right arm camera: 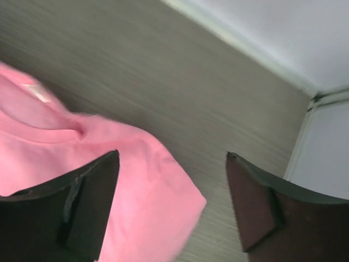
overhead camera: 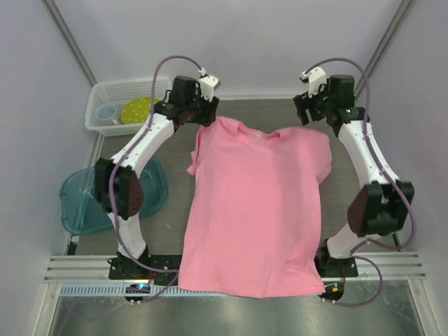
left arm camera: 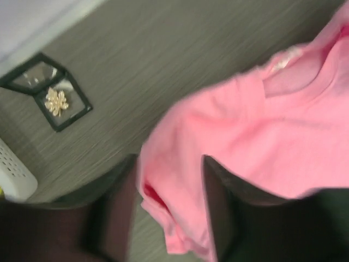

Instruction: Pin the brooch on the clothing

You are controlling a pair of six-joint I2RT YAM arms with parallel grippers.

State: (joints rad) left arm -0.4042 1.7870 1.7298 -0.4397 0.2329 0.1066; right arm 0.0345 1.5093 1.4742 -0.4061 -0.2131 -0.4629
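The pink T-shirt point(overhead camera: 255, 210) is just being let go over the table, collar at the far side. The brooch point(left arm camera: 56, 101), a small pale gold leaf-like ornament, sits in a black-framed clear box point(left arm camera: 46, 90) on the table beyond the shirt's left sleeve; I cannot see it in the top view. My left gripper point(left arm camera: 169, 164) is open above the left sleeve point(left arm camera: 174, 185), which shows between its fingers. My right gripper point(right arm camera: 173, 155) is wide open above the right sleeve point(right arm camera: 147, 191). In the top view the left gripper point(overhead camera: 203, 119) and the right gripper point(overhead camera: 306, 115) hover at the shirt's two shoulders.
A white basket point(overhead camera: 98, 115) with a cup and a yellow item stands at the far left corner. A blue translucent tray point(overhead camera: 77, 203) lies at the left under the left arm. White walls close the back and sides.
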